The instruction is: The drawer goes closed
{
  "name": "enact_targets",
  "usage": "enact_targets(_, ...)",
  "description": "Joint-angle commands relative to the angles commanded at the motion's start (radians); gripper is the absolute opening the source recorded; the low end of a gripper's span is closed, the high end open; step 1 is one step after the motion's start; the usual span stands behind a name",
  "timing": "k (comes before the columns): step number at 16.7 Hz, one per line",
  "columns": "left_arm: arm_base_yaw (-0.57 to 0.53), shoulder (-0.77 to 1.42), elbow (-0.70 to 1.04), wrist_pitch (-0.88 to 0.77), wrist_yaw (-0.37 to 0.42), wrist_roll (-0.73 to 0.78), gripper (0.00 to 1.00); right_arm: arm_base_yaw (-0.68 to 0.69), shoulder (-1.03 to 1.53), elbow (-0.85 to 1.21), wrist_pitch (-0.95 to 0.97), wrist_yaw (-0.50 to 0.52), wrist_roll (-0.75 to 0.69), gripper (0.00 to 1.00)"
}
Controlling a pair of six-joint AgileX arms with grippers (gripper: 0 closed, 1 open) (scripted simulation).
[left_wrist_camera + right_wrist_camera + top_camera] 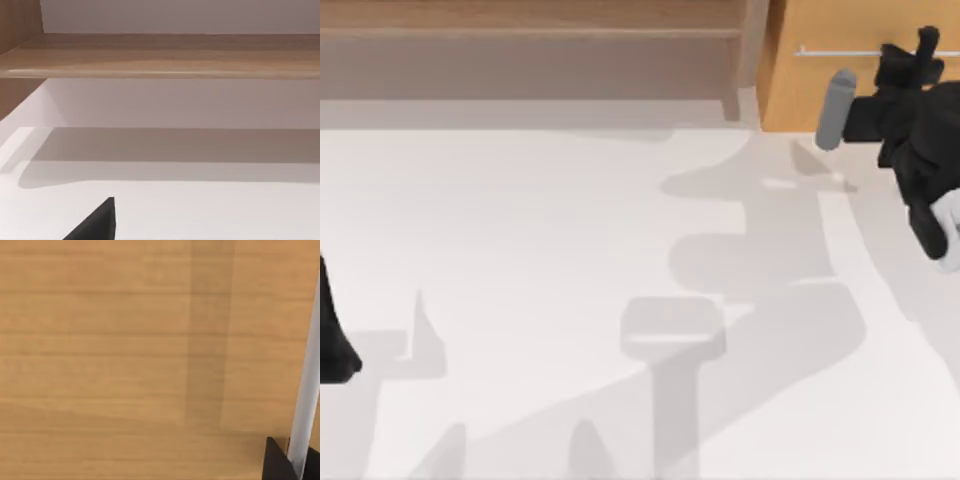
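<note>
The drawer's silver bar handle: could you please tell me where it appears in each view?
Top view: handle crosses the orange-tan drawer front at upper right, beside the right gripper.
Left wrist view: not in it.
Right wrist view: handle along the right edge.
Shared landmark: the drawer front.

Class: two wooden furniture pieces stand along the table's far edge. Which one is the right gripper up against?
The drawer, at the right: orange-tan front with a thin silver handle. The right gripper is there; the paler shelf unit stands left.

I see even, bright light on the white desk (pixel 520 250). Soft grey arm shadows spread across its middle and near edge. No glare; edges look slightly soft.
</note>
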State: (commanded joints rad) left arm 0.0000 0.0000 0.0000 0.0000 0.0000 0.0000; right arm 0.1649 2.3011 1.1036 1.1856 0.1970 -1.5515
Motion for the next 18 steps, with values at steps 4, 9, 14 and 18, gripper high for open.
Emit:
enact_targets(4,0.0,0.0,0.0,0.0,0.0,0.0,1.0,0.0,0.0,0.0,0.0,0.0,0.0,0.08)
enact_targets(9,0.0,0.0,0.0,0.0,0.0,0.0,1.0,0.0,0.0,0.0,0.0,0.0,0.0,0.45)
enact_targets(14,0.0,0.0,0.0,0.0,0.0,0.0,1.0,0.0,0.0,0.0,0.0,0.0,0.0,0.83)
enact_targets(18,0.0,0.0,0.0,0.0,0.0,0.0,1.0,0.0,0.0,0.0,0.0,0.0,0.0,1.0)
